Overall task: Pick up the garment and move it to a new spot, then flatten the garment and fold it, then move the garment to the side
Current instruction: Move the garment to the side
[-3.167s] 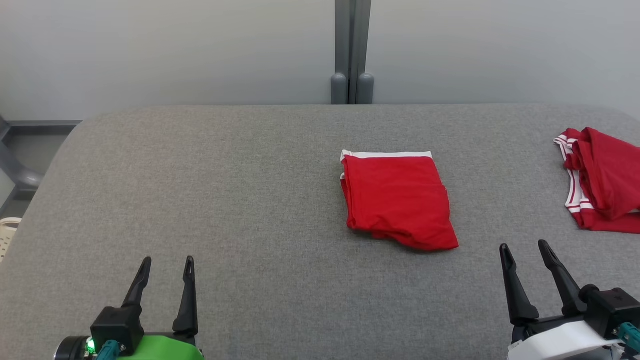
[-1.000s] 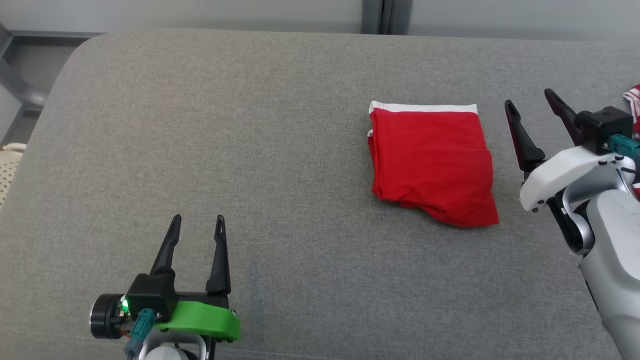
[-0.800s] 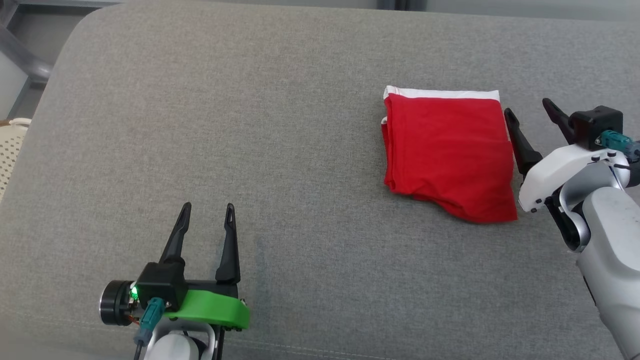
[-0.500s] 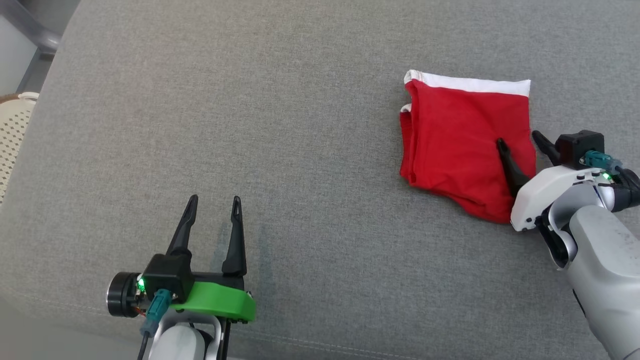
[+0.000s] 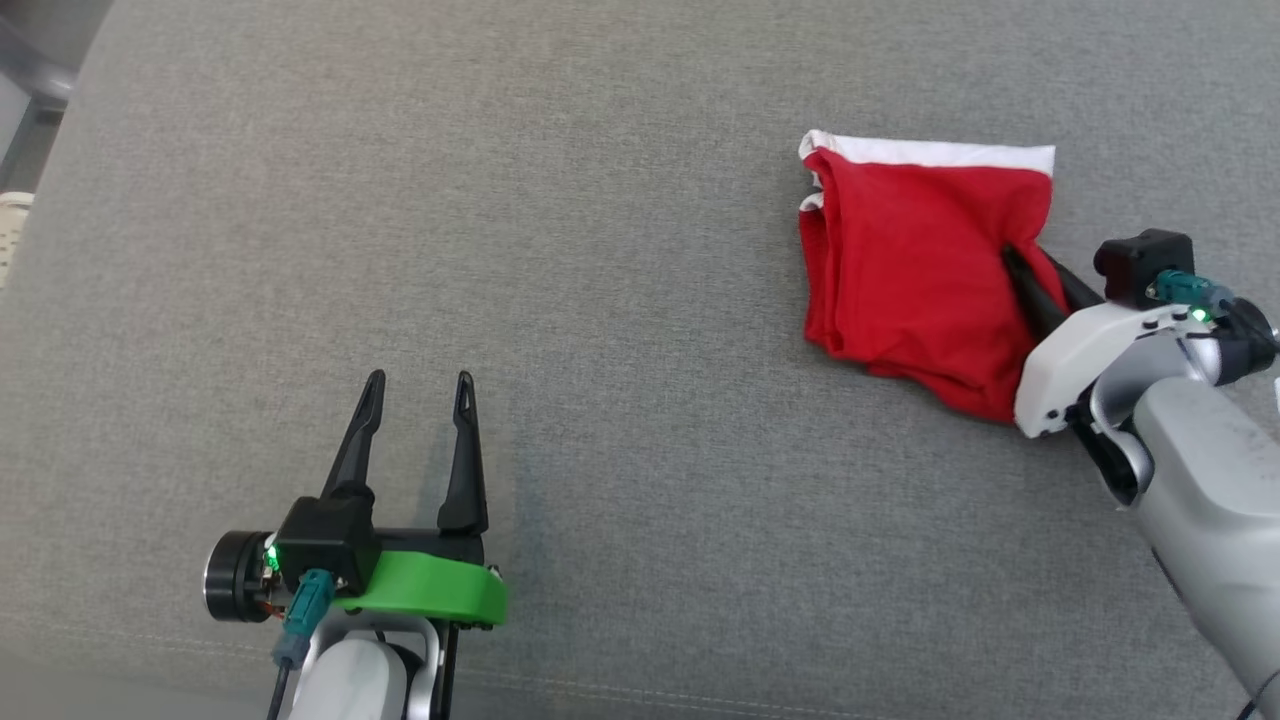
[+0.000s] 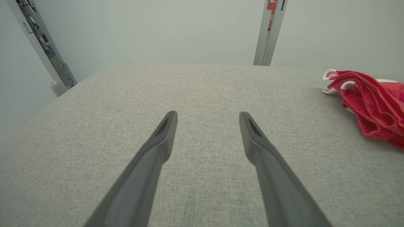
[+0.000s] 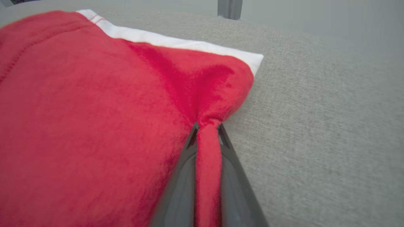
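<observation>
On the grey padded surface (image 5: 600, 300), right of centre, the folded red garment (image 5: 910, 270) lies with its white band along the far edge. The right gripper (image 5: 1030, 265) is at the garment's right edge. Its two dark fingers are pinched together on a bunched ridge of red cloth, and the fabric puckers toward the fingertips. Most of the garment rests flat on the surface. The left gripper (image 5: 418, 380) sits at the near left, well apart from the garment, fingers spread wide and pointing away over the grey fabric.
</observation>
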You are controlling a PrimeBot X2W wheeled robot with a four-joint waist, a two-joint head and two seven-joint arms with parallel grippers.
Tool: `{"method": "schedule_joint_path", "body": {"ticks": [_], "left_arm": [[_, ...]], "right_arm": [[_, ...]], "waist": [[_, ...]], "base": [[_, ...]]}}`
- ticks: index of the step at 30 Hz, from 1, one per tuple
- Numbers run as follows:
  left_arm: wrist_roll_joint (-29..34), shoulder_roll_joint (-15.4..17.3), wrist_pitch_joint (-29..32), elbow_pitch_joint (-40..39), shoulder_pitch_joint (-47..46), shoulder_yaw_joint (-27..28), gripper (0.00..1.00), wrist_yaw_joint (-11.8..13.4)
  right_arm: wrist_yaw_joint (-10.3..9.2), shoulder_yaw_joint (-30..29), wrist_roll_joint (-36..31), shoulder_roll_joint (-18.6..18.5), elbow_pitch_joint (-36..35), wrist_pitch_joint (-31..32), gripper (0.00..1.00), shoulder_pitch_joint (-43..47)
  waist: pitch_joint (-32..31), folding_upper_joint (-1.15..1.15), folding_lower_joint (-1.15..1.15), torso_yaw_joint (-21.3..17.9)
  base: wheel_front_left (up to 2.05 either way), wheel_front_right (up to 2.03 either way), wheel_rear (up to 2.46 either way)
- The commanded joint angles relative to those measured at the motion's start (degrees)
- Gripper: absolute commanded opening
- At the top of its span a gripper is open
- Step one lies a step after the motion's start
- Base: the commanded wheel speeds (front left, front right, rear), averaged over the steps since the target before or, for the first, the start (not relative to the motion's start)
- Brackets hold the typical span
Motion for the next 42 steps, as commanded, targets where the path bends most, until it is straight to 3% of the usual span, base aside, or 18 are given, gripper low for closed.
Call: {"method": "schedule_joint_path", "body": {"ticks": [1,12,21,26,32,39,41,42], "left_arm": [[0.34,0.02,-0.16,-0.24,-0.85,0.31,1.0,0.19],[2.81,0.16,-0.16,-1.37,-3.9,0.37,1.0,0.17],[5.34,1.17,-0.17,-1.78,-8.02,-0.62,1.0,-0.37],[6.44,1.91,-0.15,-1.99,-9.62,-1.21,1.0,-0.39],[6.87,2.71,0.27,-3.58,-10.5,-1.44,1.0,0.01],[6.95,3.08,0.81,-5.49,-9.76,-1.66,1.0,0.72],[6.91,3.06,0.78,-5.65,-9.75,-1.8,1.0,0.83],[6.84,3.03,0.77,-5.71,-9.74,-1.91,1.0,0.87]], "right_arm": [[-0.15,0.82,0.54,-1.89,-0.57,0.46,0.0,-1.11],[-0.15,8.64,4.61,-19.56,-8.74,4.13,0.0,-8.73],[-0.15,9.12,8.85,-31.81,-10.7,5.33,0.0,-13.8],[-0.15,9.92,10.87,-35.34,-8.22,6.12,0.0,-16.33],[-0.15,11.85,12.81,-36.87,-5.4,5.92,0.0,-19.8],[-0.15,13.98,13.71,-36.12,-1.42,4.94,0.0,-24.17],[-0.15,14.44,14.32,-35.58,-0.15,4.43,0.98,-25.11],[-0.15,14.79,14.45,-35.41,0.58,4.19,1.0,-25.45]], "waist": [[0.81,0.0,0.0,-1.89],[6.55,0.0,0.0,-10.87],[12.54,0.0,0.0,-16.97],[14.49,0.0,0.0,-18.75],[15.78,0.0,0.0,-19.17],[16.7,0.0,0.0,-19.4],[16.72,0.0,0.0,-19.27],[16.64,0.0,0.0,-19.16]], "base": [[0.0,0.0,0.0],[0.0,0.0,0.0],[0.0,0.0,0.0],[0.0,0.0,0.0],[0.0,0.0,0.0],[0.0,0.0,0.0],[0.0,0.0,0.0],[0.0,0.0,0.0]]}}
